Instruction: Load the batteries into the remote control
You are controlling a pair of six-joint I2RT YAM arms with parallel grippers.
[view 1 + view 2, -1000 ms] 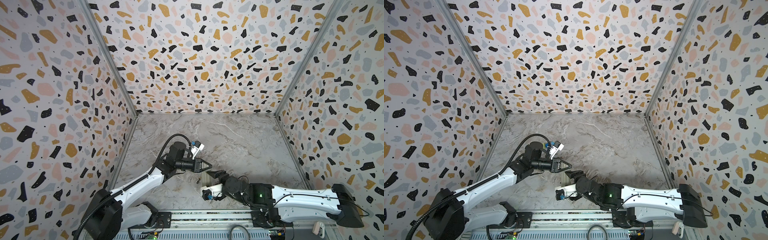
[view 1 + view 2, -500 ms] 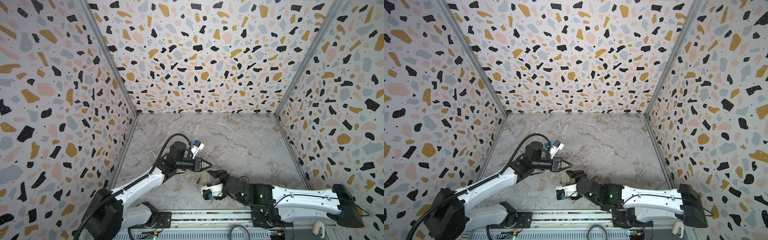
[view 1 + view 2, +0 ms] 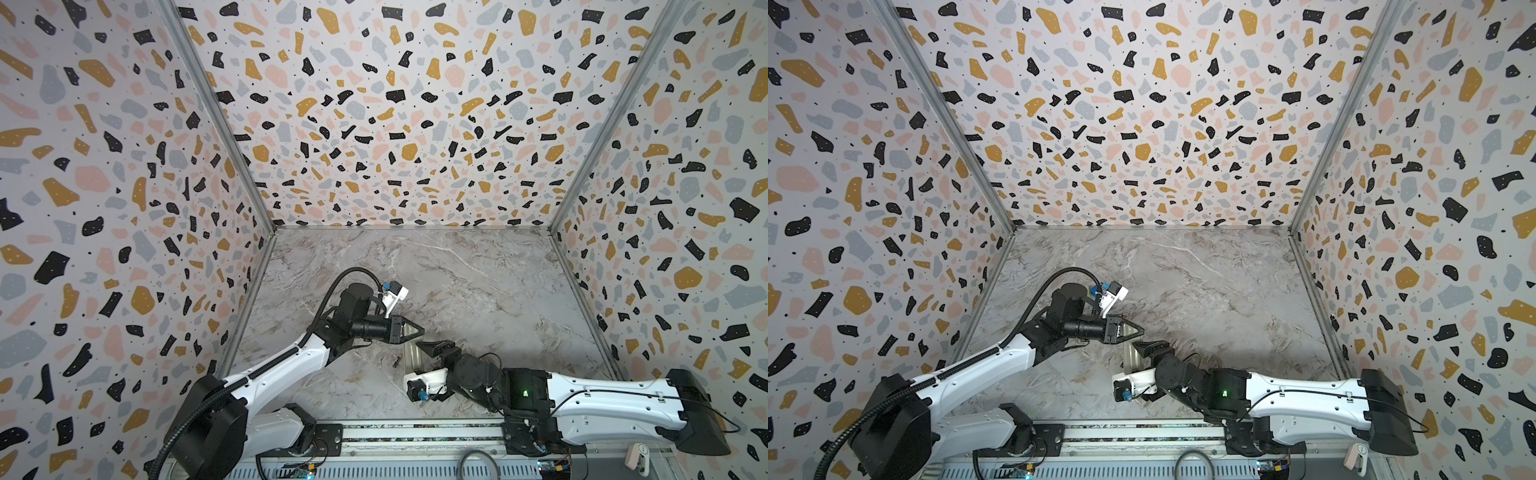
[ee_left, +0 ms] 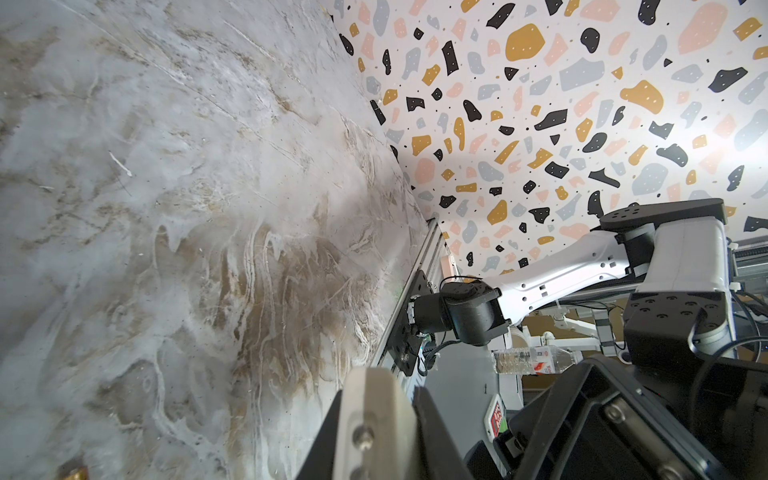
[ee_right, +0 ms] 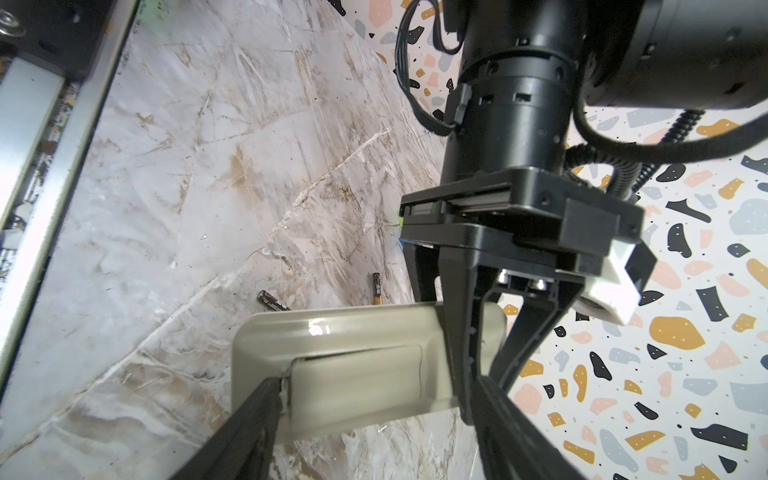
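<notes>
My right gripper (image 5: 380,384) is spread wide over the remote control (image 5: 332,330). The remote is held back-up well above the marble table (image 3: 478,291) near the front rail (image 3: 415,432), between my two arms. One fingertip sits at the edge of the battery cover (image 5: 357,376), the other toward the opposite end of the remote (contact or not: can't tell). The cover is on, with a thin dark seam along one side. My left gripper (image 3: 420,331) is closed on the remote's end away from the rail, close to my right fingers. Two batteries (image 5: 272,300) lie loose on the table below the remote, the second battery (image 5: 376,286) nearer my left gripper. In a top view only one shows (image 3: 397,360), left of the remote.
</notes>
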